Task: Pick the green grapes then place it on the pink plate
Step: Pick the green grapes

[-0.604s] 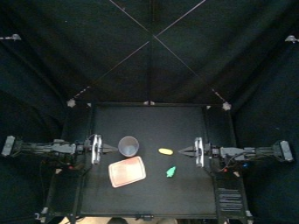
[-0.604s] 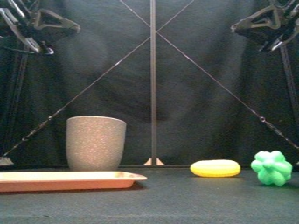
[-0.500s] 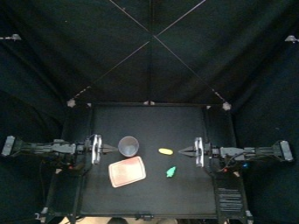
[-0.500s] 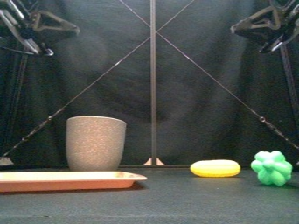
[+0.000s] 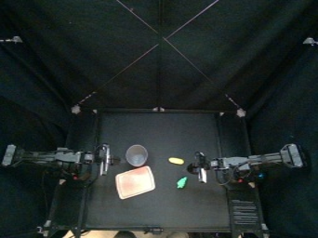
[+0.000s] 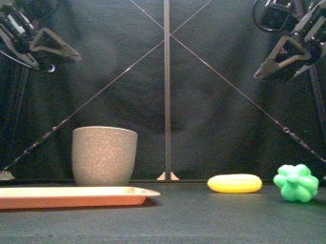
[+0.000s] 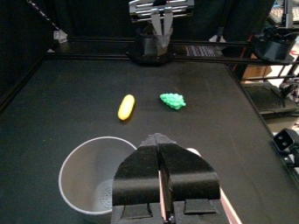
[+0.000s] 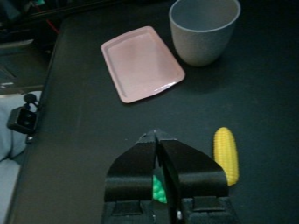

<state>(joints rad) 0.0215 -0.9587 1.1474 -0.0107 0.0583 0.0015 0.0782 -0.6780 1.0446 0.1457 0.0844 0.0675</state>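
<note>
In the right wrist view the green grapes [image 8: 156, 186] show only as a sliver between the jaws of the right pincer [image 8: 158, 135]. The left pincer [image 7: 158, 138] covers part of the grey cup [image 7: 87, 171]. The front view's left edge cuts off the pink plate [image 6: 76, 196].

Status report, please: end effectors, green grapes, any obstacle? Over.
Left end effector shut, right end effector shut, both empty. Green grapes on table, untouched, apart from pink plate. Yellow corn, grey cup aside, not blocking.
</note>
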